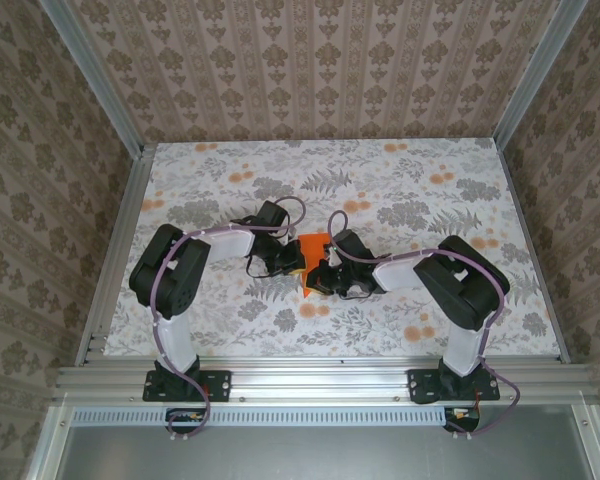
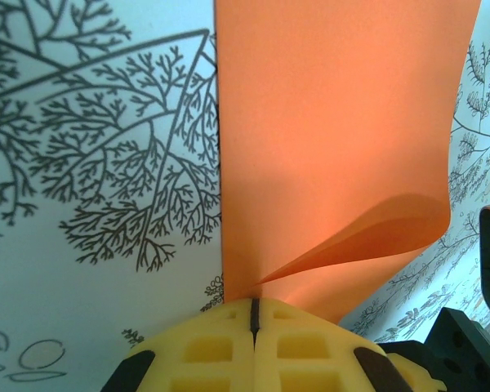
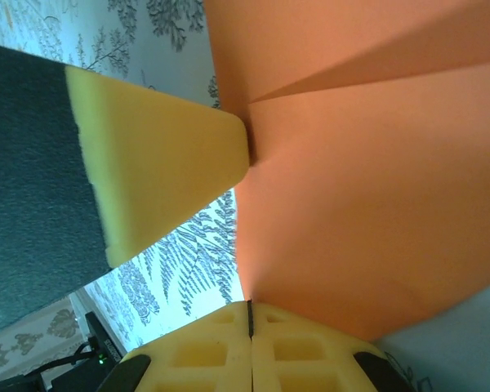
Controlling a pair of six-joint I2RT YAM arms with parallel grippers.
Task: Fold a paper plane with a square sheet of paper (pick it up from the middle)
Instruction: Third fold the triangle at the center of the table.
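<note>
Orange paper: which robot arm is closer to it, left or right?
Neither, it's a tie. The left fingers are shut on the bright orange paper sheet from its left; the right fingers are shut on its near edge.

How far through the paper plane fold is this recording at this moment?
Done so far: the orange sheet is gripped at the middle of the table and carries at least one crease. In hand: the left gripper and the right gripper are both shut on its edges, with a flap curling over, not pressed flat. Left: no narrow pointed dart shape shows, so most folds probably remain.
</note>
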